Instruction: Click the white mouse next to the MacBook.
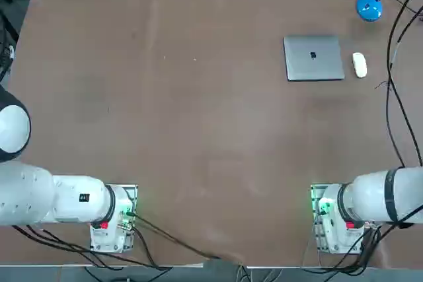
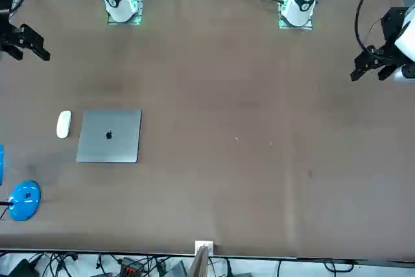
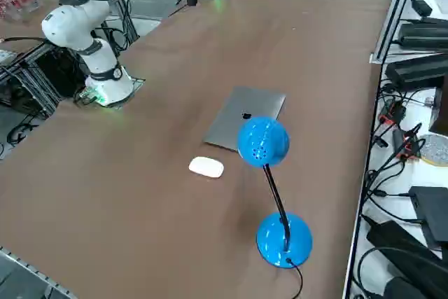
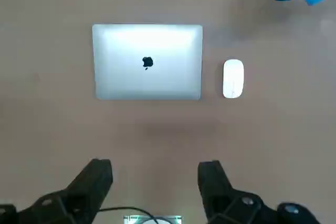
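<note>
MacBook (image 1: 314,58) is lying closed and flat on the brown surface (image 1: 198,130), logo up, so I'll use it as the landmark. White mouse (image 1: 359,65) sits just beside the MacBook's short edge on the robot's right, not touching it. Blue desk lamp (image 1: 369,7) stands a bit further out past the mouse. Right pincer (image 4: 155,178) hangs high above the surface on the robot's side of the MacBook, fingers (image 4: 97,179) spread wide apart, holding nothing.
</note>
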`<state>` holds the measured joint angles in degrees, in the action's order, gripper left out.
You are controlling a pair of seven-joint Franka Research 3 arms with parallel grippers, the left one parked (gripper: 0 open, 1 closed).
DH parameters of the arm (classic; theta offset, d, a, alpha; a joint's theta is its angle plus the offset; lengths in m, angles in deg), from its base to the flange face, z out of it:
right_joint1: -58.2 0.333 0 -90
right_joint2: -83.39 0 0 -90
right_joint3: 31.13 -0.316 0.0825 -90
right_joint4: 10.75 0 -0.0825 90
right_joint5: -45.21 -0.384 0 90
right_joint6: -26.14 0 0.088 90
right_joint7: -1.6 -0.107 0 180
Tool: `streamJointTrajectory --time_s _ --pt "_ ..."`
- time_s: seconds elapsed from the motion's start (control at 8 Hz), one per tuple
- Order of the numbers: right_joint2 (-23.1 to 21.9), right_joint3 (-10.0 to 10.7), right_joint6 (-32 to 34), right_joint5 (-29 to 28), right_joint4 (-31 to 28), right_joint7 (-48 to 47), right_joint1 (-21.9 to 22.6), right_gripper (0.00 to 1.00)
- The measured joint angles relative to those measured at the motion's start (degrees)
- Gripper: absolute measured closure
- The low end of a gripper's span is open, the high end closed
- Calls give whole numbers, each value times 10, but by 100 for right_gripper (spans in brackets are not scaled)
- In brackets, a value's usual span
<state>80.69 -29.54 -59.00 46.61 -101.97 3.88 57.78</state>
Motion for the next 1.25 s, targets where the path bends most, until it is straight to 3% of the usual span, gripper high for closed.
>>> streamJointTrajectory --time_s 0.75,1.25 --pt "9 6 0 2 0 0 -4 0" --pt "58 11 -46 3 -18 38 -48 2"
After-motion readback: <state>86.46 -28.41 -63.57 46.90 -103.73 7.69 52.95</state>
